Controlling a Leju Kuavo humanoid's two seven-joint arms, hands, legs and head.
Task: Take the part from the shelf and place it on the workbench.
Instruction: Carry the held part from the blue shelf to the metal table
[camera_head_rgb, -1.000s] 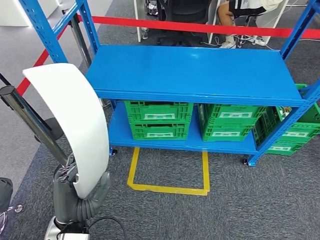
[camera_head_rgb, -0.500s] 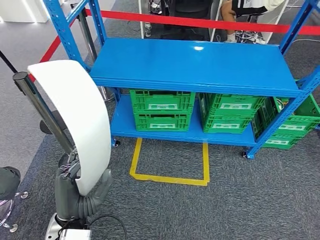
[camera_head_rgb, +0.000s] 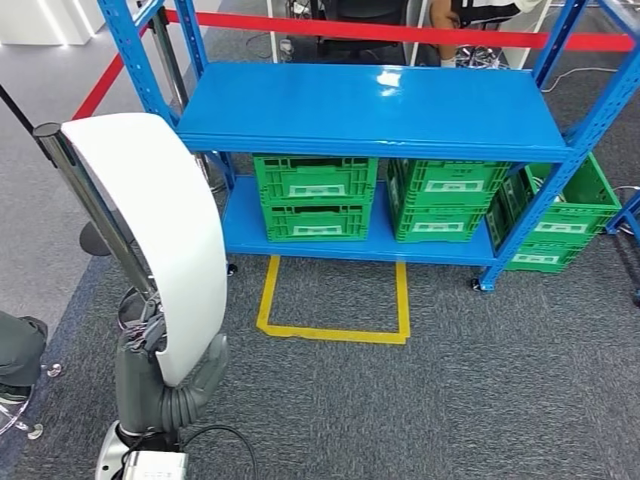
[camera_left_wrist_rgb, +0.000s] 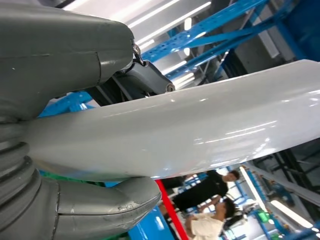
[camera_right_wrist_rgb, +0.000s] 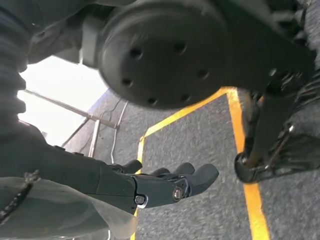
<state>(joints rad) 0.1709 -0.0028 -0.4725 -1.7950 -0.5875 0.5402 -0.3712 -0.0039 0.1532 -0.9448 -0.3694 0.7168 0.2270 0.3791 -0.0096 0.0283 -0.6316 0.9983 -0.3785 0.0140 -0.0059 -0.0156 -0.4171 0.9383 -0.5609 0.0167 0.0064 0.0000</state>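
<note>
My left hand (camera_head_rgb: 162, 385) has its fingers and thumb closed on the lower edge of the white curved panel (camera_head_rgb: 158, 235), which stands upright at my left side, beside the blue steel shelf (camera_head_rgb: 370, 110) with green crates (camera_head_rgb: 315, 195) below. The panel is glossy, smooth, thin-walled and rigid-looking; I judge it light but top-heavy and slippery, best gripped across its edge near the base. My right hand (camera_right_wrist_rgb: 166, 187) hangs over grey carpet (camera_head_rgb: 453, 400), fingers loosely extended, holding nothing.

A blue metal rack (camera_head_rgb: 370, 110) stands on grey carpet (camera_head_rgb: 453, 400). Green crates (camera_head_rgb: 315, 195) sit on its lower level, a yellow taped rectangle (camera_head_rgb: 332, 300) lies before it, and red barrier tape (camera_head_rgb: 392, 32) runs behind it.
</note>
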